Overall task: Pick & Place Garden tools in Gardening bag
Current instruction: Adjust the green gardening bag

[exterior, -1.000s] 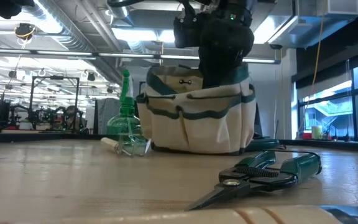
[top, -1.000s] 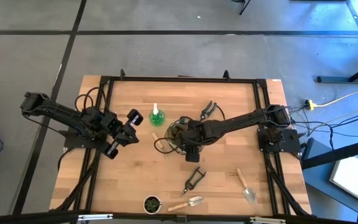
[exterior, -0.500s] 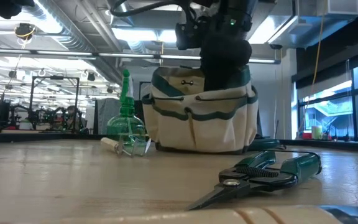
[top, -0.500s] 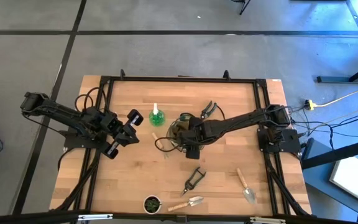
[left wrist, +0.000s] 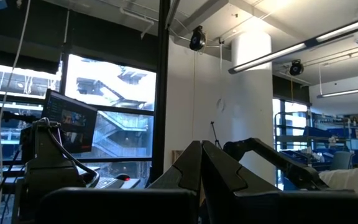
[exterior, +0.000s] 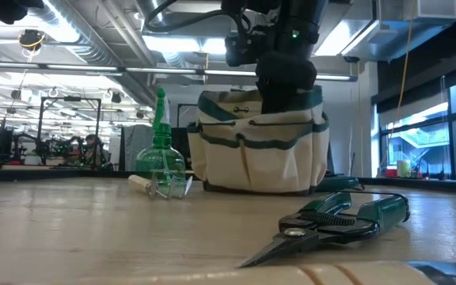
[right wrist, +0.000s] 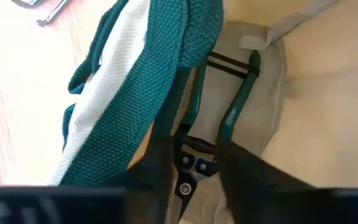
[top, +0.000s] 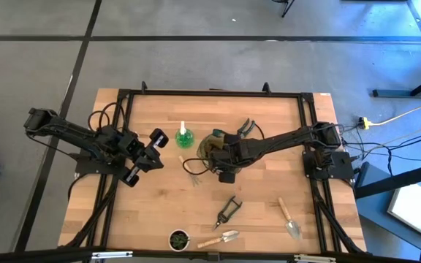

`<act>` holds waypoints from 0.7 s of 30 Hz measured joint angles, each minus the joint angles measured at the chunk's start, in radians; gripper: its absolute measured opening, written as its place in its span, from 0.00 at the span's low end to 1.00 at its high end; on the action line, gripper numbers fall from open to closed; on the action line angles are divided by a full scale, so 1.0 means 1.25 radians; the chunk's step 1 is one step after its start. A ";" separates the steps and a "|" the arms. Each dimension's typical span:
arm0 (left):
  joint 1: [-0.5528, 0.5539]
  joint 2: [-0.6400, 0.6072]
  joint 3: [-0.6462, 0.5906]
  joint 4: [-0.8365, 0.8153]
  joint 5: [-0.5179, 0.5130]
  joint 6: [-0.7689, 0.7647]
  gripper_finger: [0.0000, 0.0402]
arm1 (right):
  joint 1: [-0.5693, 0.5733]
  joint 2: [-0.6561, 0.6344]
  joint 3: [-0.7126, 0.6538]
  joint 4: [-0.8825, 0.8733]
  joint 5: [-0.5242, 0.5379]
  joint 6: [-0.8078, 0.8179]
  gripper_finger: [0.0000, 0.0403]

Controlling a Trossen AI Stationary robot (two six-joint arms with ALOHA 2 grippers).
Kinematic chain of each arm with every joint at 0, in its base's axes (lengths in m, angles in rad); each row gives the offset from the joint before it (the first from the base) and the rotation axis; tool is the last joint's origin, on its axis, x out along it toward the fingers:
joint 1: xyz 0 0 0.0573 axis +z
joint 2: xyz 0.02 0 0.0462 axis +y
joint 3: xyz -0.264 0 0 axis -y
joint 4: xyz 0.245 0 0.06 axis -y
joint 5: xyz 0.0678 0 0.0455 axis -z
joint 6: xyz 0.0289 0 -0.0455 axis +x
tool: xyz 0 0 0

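Note:
The gardening bag (top: 209,148) (exterior: 260,150) stands upright near the table's middle. My right gripper (right wrist: 191,180) (exterior: 287,75) points down into the bag's mouth, fingers apart. Green-handled pruners (right wrist: 219,106) lie inside the bag, their pivot between my fingers. The green spray bottle (top: 184,136) stands left of the bag, and a fork (top: 194,169) lies by it. On the table lie two pruners (top: 229,212) (top: 244,129) and two trowels (top: 291,218) (top: 219,238). My left gripper (top: 156,139) (left wrist: 201,163) hangs shut above the table's left part. My right gripper comes from above into the bag, one finger on either side of the pruners' pivot (right wrist: 185,167). Whether the fingers touch the pruners I cannot tell. The bag's green-edged rim (right wrist: 166,81) lies close against one finger (right wrist: 157,168).
A small white pot with a plant (top: 179,239) sits at the near edge. A black frame (top: 210,93) runs around the tabletop. Bare wood lies between the bag and the near tools.
My right gripper has tipped a little while staying in the bag's mouth. The bag has shifted slightly toward the far right and stands more upright than a second ago.

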 joint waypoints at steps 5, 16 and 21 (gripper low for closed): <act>0.000 0.000 0.000 0.000 0.002 0.000 0.01 | 0.000 0.000 0.000 -0.003 0.000 0.000 0.03; 0.000 0.000 0.000 0.000 0.002 0.000 0.01 | -0.026 0.000 0.000 -0.047 0.058 0.073 0.00; 0.000 0.000 0.000 -0.001 0.002 0.000 0.01 | -0.039 0.000 0.000 -0.054 0.060 0.108 0.00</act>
